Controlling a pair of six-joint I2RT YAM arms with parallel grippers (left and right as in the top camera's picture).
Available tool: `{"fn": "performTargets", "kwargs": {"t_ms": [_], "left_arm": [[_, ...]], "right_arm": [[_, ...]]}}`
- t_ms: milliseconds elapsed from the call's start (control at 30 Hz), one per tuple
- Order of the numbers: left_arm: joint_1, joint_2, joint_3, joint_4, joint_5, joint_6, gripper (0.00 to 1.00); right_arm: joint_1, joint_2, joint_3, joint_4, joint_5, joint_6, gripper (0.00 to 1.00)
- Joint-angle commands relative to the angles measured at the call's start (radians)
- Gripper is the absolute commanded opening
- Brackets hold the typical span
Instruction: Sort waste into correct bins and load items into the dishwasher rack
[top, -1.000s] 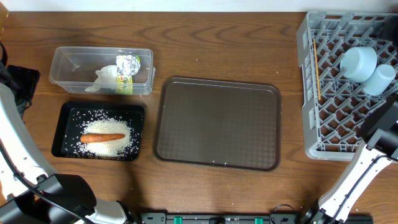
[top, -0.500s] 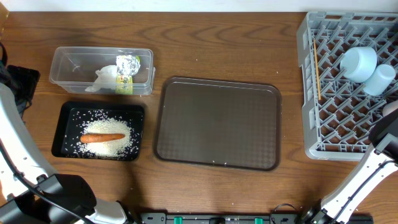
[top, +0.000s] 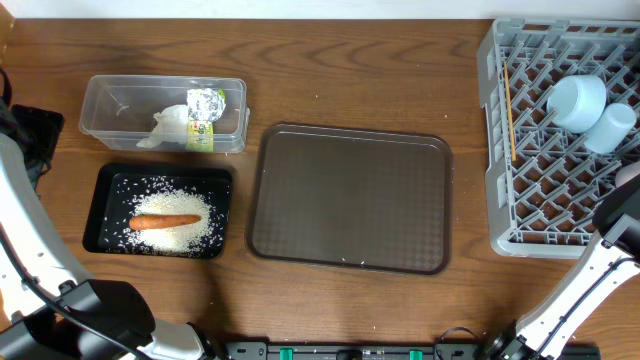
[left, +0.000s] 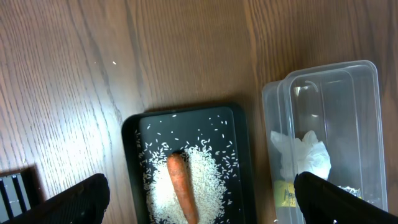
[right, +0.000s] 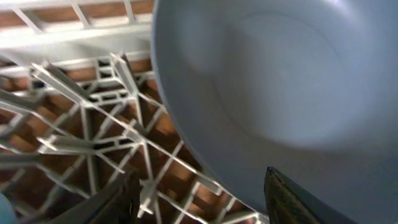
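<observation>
**Q:** Large blue bowl (right: 286, 81): where is it, and is it held?

**A:** It is seen close ahead of the right gripper (right: 200, 179), above and beyond the fingertips, over the lattice of the dishwasher rack (right: 81, 124). The fingers are partly open and closing. No clamping on the rim is shown, and contact cannot be confirmed.

**Q:** What faults are to be expected from here?

**A:** If the bowl is not seated between the lattice ribs, it may be tipped or slid by a finger that catches its rim. A fingertip may also be snagged in the lattice just below the gripper.

**Q:** And the other arm?

**A:** The left gripper (left: 200, 182) is held wide and empty. The black tray (left: 127, 143), with carrot (left: 180, 190) and rice (left: 211, 174), lies directly beneath it. Little risk is judged there.
</observation>
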Motion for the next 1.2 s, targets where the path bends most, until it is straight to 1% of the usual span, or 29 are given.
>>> {"fn": "performTargets", "kwargs": {"t_ms": [0, 133, 200, 300, 433, 500, 533, 567, 667, 767, 800, 900, 1067, 1167], "left_arm": [[0.003, 0.003, 0.003, -0.001, -0.001, -0.005, 0.98], [0.003, 0.003, 0.003, -0.001, -0.001, -0.005, 0.98], [0.003, 0.003, 0.003, -0.001, -0.001, -0.005, 0.98], [0.003, 0.003, 0.003, -0.001, -0.001, -0.005, 0.98], [0.003, 0.003, 0.003, -0.001, -0.001, -0.005, 0.98], [0.003, 0.003, 0.003, -0.001, -0.001, -0.005, 0.98], [0.003, 0.003, 0.003, -0.001, -0.001, -0.005, 0.98], [0.003, 0.003, 0.003, -0.001, -0.001, -0.005, 0.98], [0.003, 0.003, 0.003, -0.001, -0.001, -0.005, 0.98], [0.003, 0.003, 0.003, -0.001, -0.002, -0.005, 0.98], [0.003, 0.003, 0.003, -0.001, -0.001, -0.005, 0.98], [0.003, 0.003, 0.003, -0.001, -0.001, -0.005, 0.98], [0.003, 0.003, 0.003, -0.001, -0.001, -0.005, 0.98], [0.003, 0.003, 0.003, -0.001, -0.001, -0.005, 0.98]], "right_arm": [[0.000, 0.042, 0.014, -0.016, 0.066, -0.055, 0.63], [-0.001, 0.044, 0.014, -0.022, 0.064, -0.058, 0.61], [0.000, 0.044, 0.014, -0.029, 0.068, -0.077, 0.58], [0.000, 0.050, 0.014, -0.053, 0.089, -0.118, 0.56], [0.000, 0.057, 0.013, -0.089, 0.109, -0.137, 0.47], [0.000, 0.057, 0.014, -0.092, 0.109, -0.128, 0.40], [0.000, 0.057, 0.014, -0.092, 0.109, -0.123, 0.33], [0.001, 0.056, 0.014, -0.092, 0.109, -0.119, 0.28], [0.004, 0.056, 0.016, -0.088, 0.107, -0.081, 0.17], [0.013, 0.041, 0.024, -0.077, 0.076, -0.040, 0.04], [0.015, 0.034, 0.028, -0.074, 0.058, -0.030, 0.02], [0.024, 0.006, 0.056, -0.069, -0.037, 0.011, 0.01], [0.017, -0.023, 0.141, -0.066, -0.258, 0.115, 0.01], [0.006, -0.023, 0.186, -0.050, -0.452, 0.166, 0.01]]}}
